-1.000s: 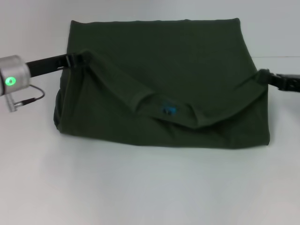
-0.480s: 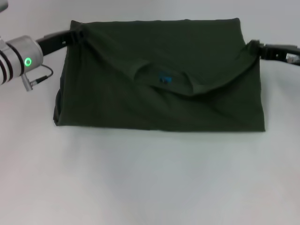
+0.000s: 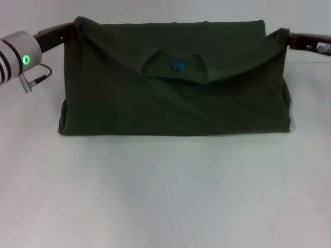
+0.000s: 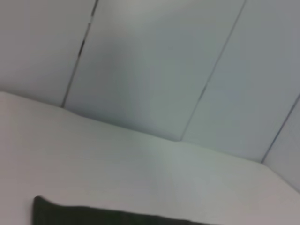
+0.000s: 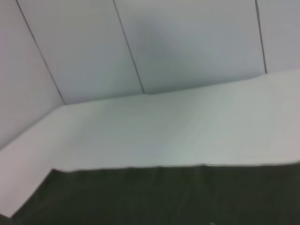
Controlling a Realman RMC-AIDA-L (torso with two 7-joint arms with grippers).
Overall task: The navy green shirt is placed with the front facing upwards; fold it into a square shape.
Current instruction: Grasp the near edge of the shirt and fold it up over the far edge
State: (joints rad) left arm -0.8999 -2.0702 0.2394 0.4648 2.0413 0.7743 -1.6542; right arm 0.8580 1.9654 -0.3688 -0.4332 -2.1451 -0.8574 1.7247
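From the head: the navy green shirt (image 3: 176,88), soft matte cotton, lies as a wide rectangle on the white bench (image 3: 165,191), its blue label (image 3: 178,66) showing. The left tool (image 3: 76,26) at 10 o'clock and right tool (image 3: 282,35) at 2 each pinch a folded corner, their fingertips buried in cloth. From the left wrist: only a dark shirt edge (image 4: 93,216), cut off. From the right wrist: a flat dark cloth (image 5: 164,194) with a straight far edge.

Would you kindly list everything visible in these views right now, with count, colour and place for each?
navy green shirt: one, dark olive green, folded across the middle of the table, its collar edge carried toward the far side and held up at both corners.
neck label: one, blue, inside the collar near the shirt's upper middle.
table: one, white, under the shirt.
wall panels: pale grey, with thin dark seams, behind the table.
left gripper: one, black, on a silver wrist with a green light, shut on the shirt's far left corner.
right gripper: one, black, shut on the shirt's far right corner.
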